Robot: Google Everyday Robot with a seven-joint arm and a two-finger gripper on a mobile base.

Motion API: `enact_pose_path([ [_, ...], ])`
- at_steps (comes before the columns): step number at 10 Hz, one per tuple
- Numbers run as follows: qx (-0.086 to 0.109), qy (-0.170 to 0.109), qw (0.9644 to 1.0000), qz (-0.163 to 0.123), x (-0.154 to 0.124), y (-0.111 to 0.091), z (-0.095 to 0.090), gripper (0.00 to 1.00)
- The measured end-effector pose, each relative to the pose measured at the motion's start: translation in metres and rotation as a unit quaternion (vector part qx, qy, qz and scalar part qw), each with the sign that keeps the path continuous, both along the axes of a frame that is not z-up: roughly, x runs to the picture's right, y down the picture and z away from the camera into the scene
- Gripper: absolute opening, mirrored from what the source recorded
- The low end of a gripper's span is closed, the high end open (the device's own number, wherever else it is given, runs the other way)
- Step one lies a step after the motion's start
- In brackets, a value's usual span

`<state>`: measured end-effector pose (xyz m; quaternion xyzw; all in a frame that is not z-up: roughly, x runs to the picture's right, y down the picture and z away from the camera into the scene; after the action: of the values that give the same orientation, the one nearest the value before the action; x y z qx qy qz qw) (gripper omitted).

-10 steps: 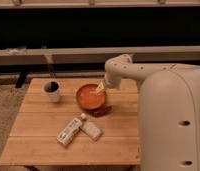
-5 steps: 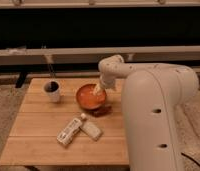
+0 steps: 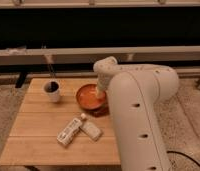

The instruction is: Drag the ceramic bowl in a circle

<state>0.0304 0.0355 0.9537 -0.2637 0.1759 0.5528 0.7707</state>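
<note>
The ceramic bowl (image 3: 89,97) is a shallow, glossy orange-red bowl on the wooden table (image 3: 38,125), toward its back right part. My gripper (image 3: 99,93) reaches down from the white arm (image 3: 135,107) onto the bowl's right rim. The arm covers the right edge of the bowl and the table's right side.
A small white mug (image 3: 52,91) with a dark inside and a stick in it stands at the table's back left. Two white packets (image 3: 78,130) lie side by side near the front middle. A dark bench or rail (image 3: 93,50) runs behind the table.
The arm has swung left and nearer, now covering more of the table's right side. The bowl has stayed in place with the gripper at its rim.
</note>
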Motion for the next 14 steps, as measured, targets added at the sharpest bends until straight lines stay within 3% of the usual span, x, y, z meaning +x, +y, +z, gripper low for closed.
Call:
enact_pose_path([
  [2,-0.018,0.007,0.9998,-0.009,0.002,0.005,0.008,0.17],
  [4,-0.021,0.008,0.9997,-0.007,0.006,0.006,0.007,0.02],
  [9,0.001,0.015,0.9998,0.010,0.016,-0.012,-0.010,0.00],
  [12,0.013,0.016,0.9997,0.015,0.041,-0.017,-0.028,0.00],
  [14,0.012,0.007,0.9998,0.011,0.029,-0.015,-0.033,0.00],
])
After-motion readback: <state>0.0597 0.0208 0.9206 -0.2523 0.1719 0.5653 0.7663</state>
